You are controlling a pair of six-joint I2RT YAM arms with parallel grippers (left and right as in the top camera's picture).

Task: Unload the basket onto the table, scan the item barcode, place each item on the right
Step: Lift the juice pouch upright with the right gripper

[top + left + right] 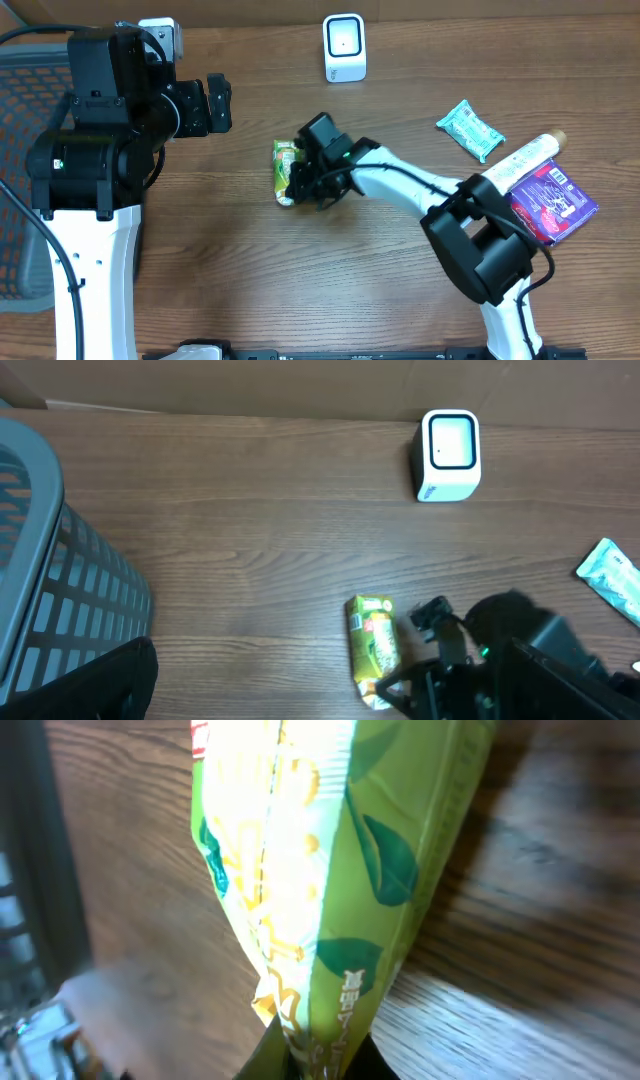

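Green packet (320, 890) fills right wrist view, cut off top and bottom, print blurred (unreadable). Overhead: right gripper (300, 186) covers packet's right side. Left wrist view: basket (60, 590) cut by left edge, teal sachet (612, 575) by right edge.

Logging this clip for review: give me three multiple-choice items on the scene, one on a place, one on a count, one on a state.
1. The white scanner stands on the table: A) at the far edge B) at the near edge C) at the left edge.
2. Items lying well right of the green packet: A) one B) three C) five.
3. The right gripper is: A) open B) shut on the green packet C) shut on the scanner.
Answers: A, it sits at the far edge; B, teal packet, tube, purple packet; B, its jaws pinch the packet.
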